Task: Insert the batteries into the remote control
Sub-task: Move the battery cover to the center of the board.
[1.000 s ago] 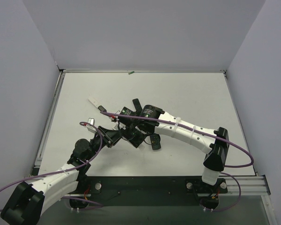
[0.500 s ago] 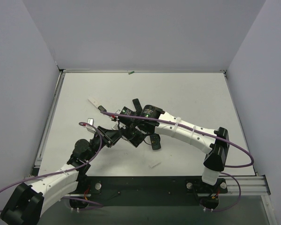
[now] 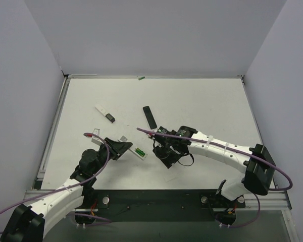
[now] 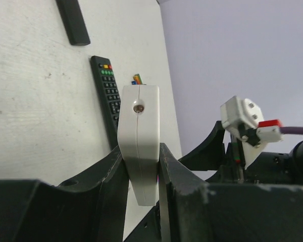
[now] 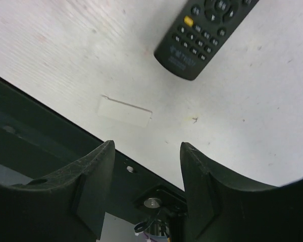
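Left gripper clenched on white remote control, toward the table's near edge, left of middle, green battery seated near its free end, right gripper spread, empty, over flat white cover, black remote just beyond.

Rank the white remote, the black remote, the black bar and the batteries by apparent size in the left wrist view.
1. white remote, though it sits nearest the camera, between the left fingers
2. black remote
3. black bar, cut off by the frame edge
4. batteries
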Controlling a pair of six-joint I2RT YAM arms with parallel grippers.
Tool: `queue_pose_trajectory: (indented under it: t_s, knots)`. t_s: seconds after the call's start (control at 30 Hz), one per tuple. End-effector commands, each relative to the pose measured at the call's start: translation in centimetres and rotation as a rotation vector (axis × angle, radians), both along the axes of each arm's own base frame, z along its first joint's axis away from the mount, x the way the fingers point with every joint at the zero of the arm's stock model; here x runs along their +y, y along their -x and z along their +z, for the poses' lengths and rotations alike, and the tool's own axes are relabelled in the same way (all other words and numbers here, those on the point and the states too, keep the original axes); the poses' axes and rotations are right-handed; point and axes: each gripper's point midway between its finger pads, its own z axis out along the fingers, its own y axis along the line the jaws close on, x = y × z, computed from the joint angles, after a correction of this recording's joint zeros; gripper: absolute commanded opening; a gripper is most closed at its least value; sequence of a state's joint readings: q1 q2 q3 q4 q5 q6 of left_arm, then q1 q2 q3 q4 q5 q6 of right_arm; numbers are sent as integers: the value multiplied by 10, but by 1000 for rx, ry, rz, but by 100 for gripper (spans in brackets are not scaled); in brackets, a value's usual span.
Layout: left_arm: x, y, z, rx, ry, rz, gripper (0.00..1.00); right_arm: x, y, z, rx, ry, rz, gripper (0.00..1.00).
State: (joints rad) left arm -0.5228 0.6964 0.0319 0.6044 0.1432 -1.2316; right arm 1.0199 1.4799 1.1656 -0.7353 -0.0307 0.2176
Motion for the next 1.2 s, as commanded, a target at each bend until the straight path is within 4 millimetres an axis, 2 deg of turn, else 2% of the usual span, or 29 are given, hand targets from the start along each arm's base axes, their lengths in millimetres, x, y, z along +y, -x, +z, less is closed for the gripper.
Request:
queue_pose_trajectory:
  t_s: [0.0, 0.2, 0.33, 0.43, 0.63, 0.87, 1.17]
  knots:
    - [10, 4, -38, 39, -109, 18, 0, -23, 17, -28, 46, 40, -60, 50]
    - [9, 5, -47, 71, -121, 8, 0, -48, 37, -66, 100, 111, -107, 50]
    - [10, 6, -49, 79, -120, 9, 0, -54, 48, -80, 148, 134, -158, 51]
    - [11, 7, -51, 87, -121, 12, 0, -60, 51, -89, 163, 178, -179, 51]
    - [11, 7, -48, 92, -102, 13, 0, -61, 49, -102, 182, 209, -196, 51]
    - [12, 8, -44, 85, -88, 14, 0, -58, 32, -106, 178, 221, -232, 51]
    - [16, 10, -47, 94, -69, 27, 0, -18, -16, -106, 106, 167, -203, 51]
